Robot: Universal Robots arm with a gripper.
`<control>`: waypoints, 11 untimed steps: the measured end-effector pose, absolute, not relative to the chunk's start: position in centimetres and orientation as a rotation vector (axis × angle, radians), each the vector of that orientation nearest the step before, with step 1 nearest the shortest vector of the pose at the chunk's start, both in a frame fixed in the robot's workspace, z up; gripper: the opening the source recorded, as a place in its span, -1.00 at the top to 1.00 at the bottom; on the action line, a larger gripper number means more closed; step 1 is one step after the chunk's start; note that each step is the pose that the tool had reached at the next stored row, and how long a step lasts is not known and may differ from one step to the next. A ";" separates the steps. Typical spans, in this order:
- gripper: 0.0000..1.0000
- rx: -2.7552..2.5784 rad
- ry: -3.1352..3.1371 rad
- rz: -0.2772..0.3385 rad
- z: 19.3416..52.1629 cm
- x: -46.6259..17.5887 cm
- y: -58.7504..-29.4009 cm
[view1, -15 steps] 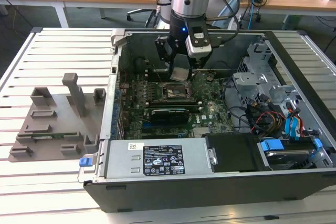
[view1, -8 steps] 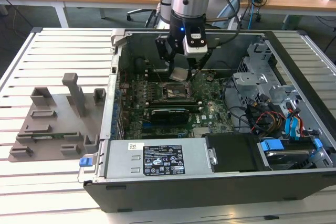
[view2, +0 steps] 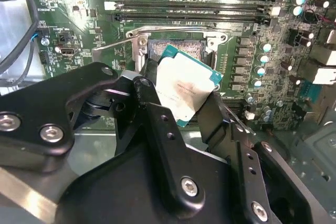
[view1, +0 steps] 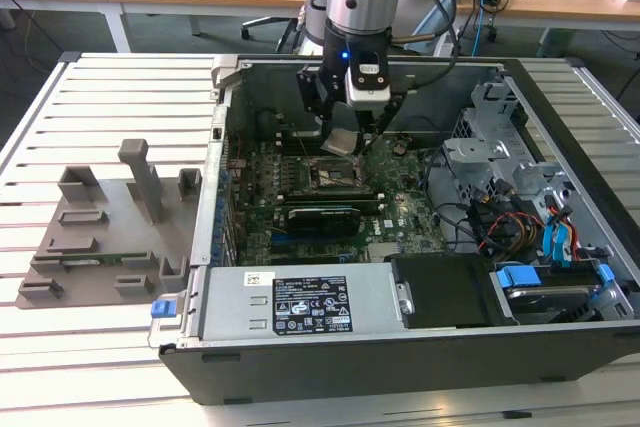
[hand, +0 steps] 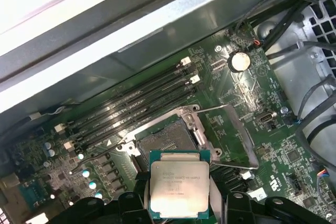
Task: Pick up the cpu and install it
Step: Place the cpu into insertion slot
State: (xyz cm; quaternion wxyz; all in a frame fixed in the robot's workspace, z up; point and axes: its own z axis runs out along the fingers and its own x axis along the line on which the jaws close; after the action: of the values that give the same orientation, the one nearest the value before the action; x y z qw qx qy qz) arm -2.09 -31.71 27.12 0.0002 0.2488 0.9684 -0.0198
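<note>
Exterior view is showing the arm's black gripper (view1: 345, 135) hanging down inside the big open black computer case (view1: 400, 367), which is lying on its side on a white slatted table (view1: 110, 87). The jaws are pinching the small flat square cpu (view1: 339, 142) with the silvery metal top plate by two opposite edges. In that view the chip is sitting a bit tilted, up in the air right over the black square metal socket frame (view1: 325, 173) on the green motherboard (view1: 400, 202). In the second wrist view the cpu (view2: 186, 90) is hanging clear of the socket (view2: 176, 48), not seated, with the black fingers (view2: 152, 106) pressing in on either side. The silvery metal cover plate (view2: 121, 45) is swung off to one side there, so the socket is looking open. In the first wrist view the cpu (hand: 178, 190) is floating near the socket (hand: 165, 142), and a row of long black memory slots (hand: 136, 103) is running just beside it. Off to the exterior view's left, a large grey plastic tray with upright blocks (view1: 110, 227) is resting on the table, well apart from the gripper.
</note>
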 end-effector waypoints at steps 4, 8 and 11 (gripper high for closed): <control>-0.09 0.830 3.029 -0.062 27.1 -2.1 -31.7; -0.09 0.868 3.019 -0.062 27.1 -2.1 -31.7; -0.09 0.905 3.009 -0.062 27.1 -2.1 -31.7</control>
State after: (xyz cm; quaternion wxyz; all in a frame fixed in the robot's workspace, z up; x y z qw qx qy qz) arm -2.09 -31.71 27.08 -0.0006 0.2880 0.9574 -0.0197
